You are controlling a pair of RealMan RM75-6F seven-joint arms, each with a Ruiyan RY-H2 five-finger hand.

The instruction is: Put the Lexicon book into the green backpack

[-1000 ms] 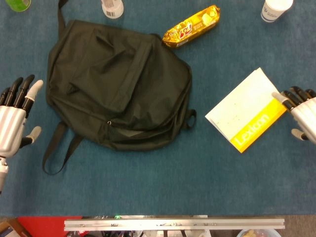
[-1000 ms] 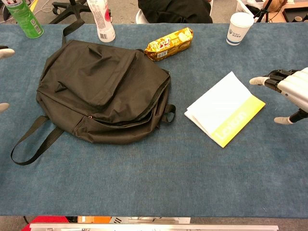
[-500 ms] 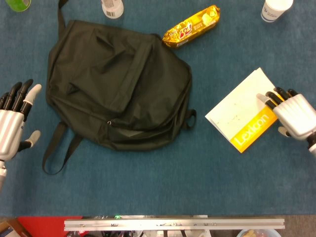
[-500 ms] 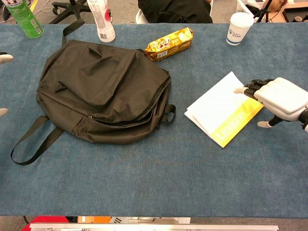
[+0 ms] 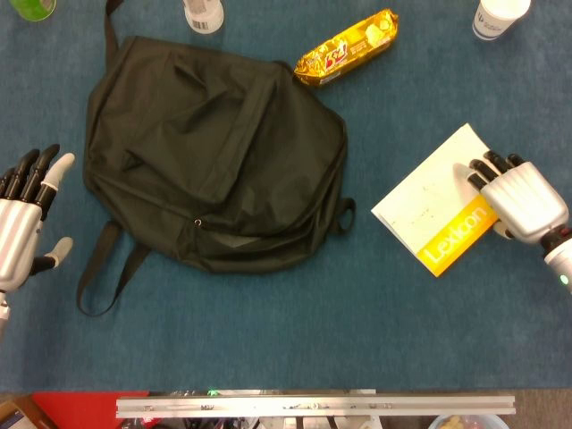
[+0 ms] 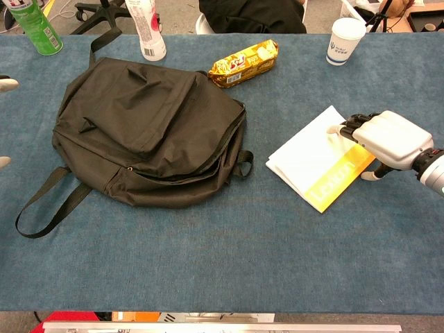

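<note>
The Lexicon book [image 5: 427, 198], white with a yellow band, lies flat on the blue table at the right, also in the chest view [image 6: 312, 158]. My right hand [image 5: 520, 198] lies over its right corner, fingers spread on the cover and thumb off the near edge [image 6: 388, 141]; the book is not lifted. The dark green backpack [image 5: 214, 152] lies flat at the left centre, its zipper gaping slightly along the near side [image 6: 149, 128]. Left of the backpack, my left hand [image 5: 22, 228] stays open and touches nothing; the chest view shows only its fingertips [image 6: 5, 83].
A gold snack packet [image 5: 349, 46] lies behind the backpack. A paper cup [image 5: 496, 16] stands at the back right, with a white bottle [image 5: 203, 13] and a green can [image 5: 31, 7] at the back left. The backpack's strap loops toward the near left [image 5: 94, 286].
My right hand has moved left from beside the book onto its right corner. My left hand has drifted slightly nearer. Book and backpack have not moved.
</note>
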